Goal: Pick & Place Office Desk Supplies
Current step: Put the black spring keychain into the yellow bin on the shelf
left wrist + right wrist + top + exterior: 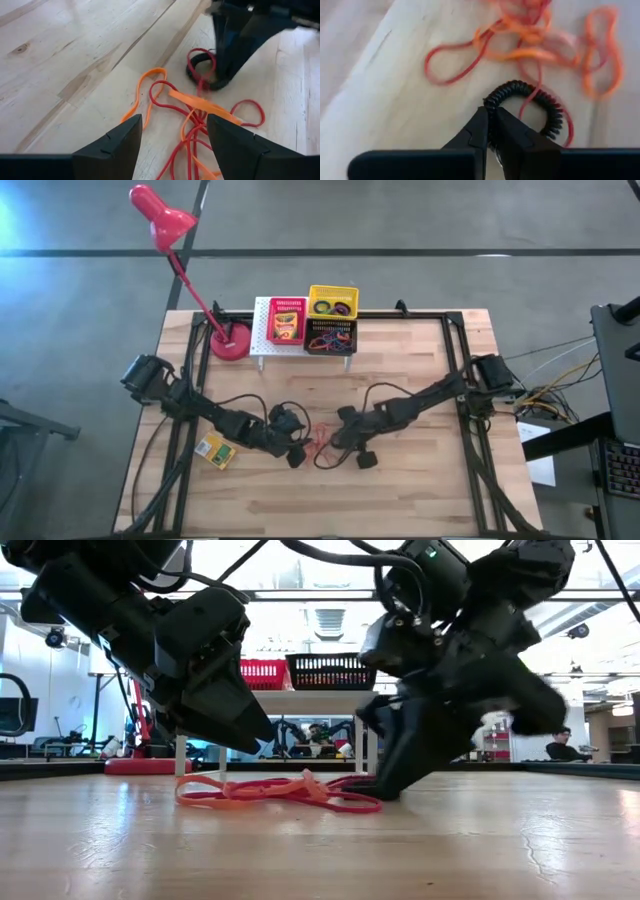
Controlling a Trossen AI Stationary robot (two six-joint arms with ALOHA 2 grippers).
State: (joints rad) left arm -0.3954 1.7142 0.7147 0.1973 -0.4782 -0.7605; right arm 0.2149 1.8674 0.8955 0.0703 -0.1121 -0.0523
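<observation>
The pale butcher-block wooden surface [400,480] carries, near its middle, a loose tangle of thin orange and red rubber bands [319,442], lying flat on the wood, with a small black coiled ring [527,107] held in the right gripper's fingers beside them. Toward the left edge lies a small flat yellow-and-green box [215,451], well apart from the bands. At the far edge stand the round base of a red desk lamp [229,342] and, just beside it, a white perforated rack [262,330] on short legs.
</observation>
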